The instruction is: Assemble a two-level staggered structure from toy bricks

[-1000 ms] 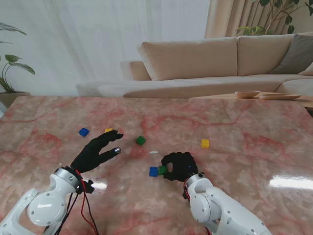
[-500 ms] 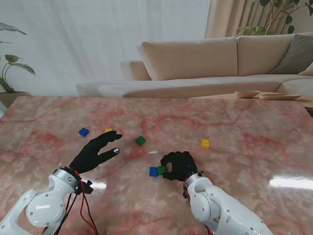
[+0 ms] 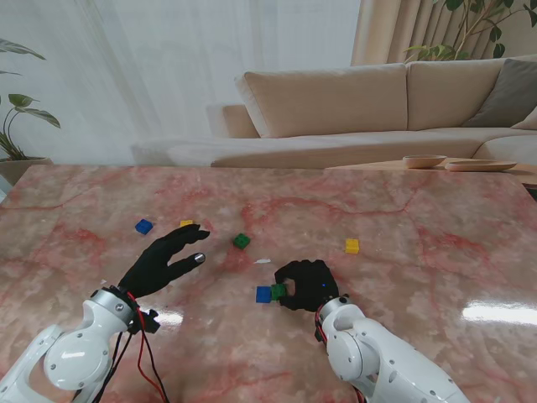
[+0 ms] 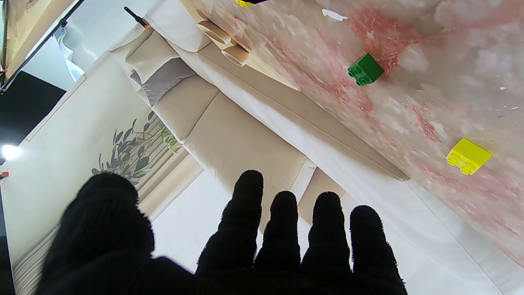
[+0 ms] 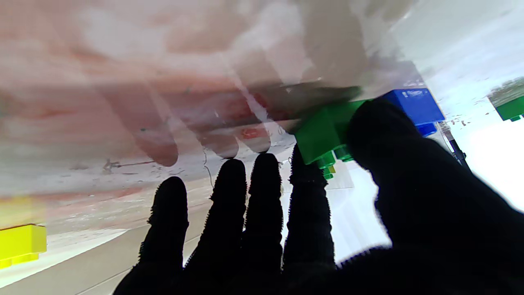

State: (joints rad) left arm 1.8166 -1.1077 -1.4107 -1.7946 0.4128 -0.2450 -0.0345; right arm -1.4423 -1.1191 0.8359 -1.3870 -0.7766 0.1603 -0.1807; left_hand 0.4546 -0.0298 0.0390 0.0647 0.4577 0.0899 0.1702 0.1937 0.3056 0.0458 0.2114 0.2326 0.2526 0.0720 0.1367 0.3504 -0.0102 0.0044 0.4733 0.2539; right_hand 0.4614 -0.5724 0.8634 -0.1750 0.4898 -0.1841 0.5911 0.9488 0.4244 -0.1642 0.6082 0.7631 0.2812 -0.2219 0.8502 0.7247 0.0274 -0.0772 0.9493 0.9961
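My right hand (image 3: 307,285) rests low on the table near its middle, thumb and index finger pinching a green brick (image 3: 278,291) (image 5: 323,137). That brick touches a blue brick (image 3: 263,295) (image 5: 414,106) on its left. My left hand (image 3: 164,261) hovers open over the table's left side, fingers spread, holding nothing. Farther from me lie a second green brick (image 3: 242,241) (image 4: 365,69), a yellow brick (image 3: 186,224) (image 4: 468,155) just beyond the left fingertips, another blue brick (image 3: 144,226), and a yellow brick (image 3: 351,245) (image 5: 20,245) on the right.
The pink marble table (image 3: 419,218) stretches wide around the bricks. A beige sofa (image 3: 377,101) stands beyond its far edge, with shallow bowls (image 3: 457,162) on a side table at the far right.
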